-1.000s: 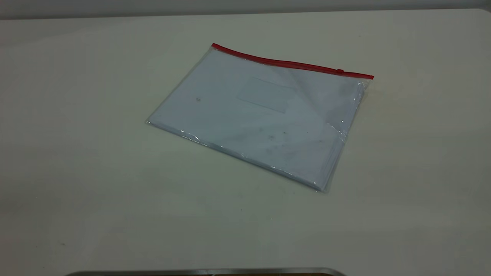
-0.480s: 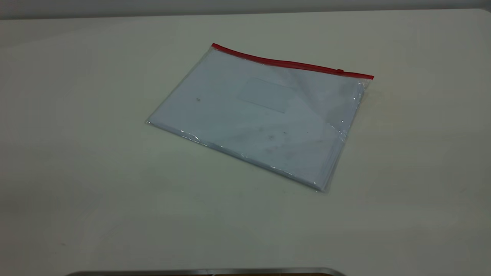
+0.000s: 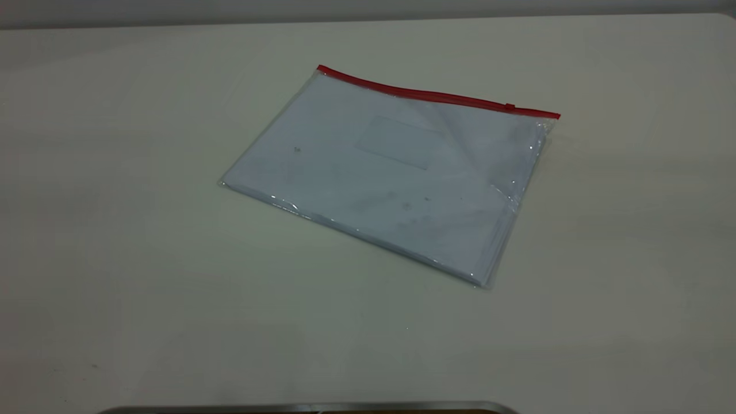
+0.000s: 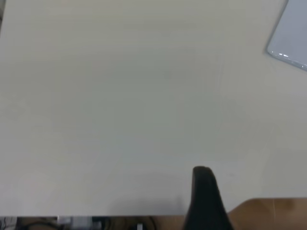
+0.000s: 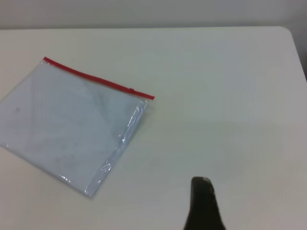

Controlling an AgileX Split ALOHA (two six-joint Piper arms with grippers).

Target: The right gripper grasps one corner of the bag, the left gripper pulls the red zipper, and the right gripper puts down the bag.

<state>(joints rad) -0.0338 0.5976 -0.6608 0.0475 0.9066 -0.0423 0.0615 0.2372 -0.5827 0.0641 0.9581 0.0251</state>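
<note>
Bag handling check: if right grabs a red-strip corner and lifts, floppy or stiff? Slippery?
The bag is thin clear film with creases near its right end, so it will probably droop from a lifted corner. Its glossy highlights suggest a slippery grip. The sheets inside may add slight stiffness.

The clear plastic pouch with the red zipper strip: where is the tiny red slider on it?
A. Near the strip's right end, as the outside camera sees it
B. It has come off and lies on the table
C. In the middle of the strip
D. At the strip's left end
A: the tiny red slider sits on the red zipper strip close to the right corner of the clear plastic pouch, far from the left end.
</note>
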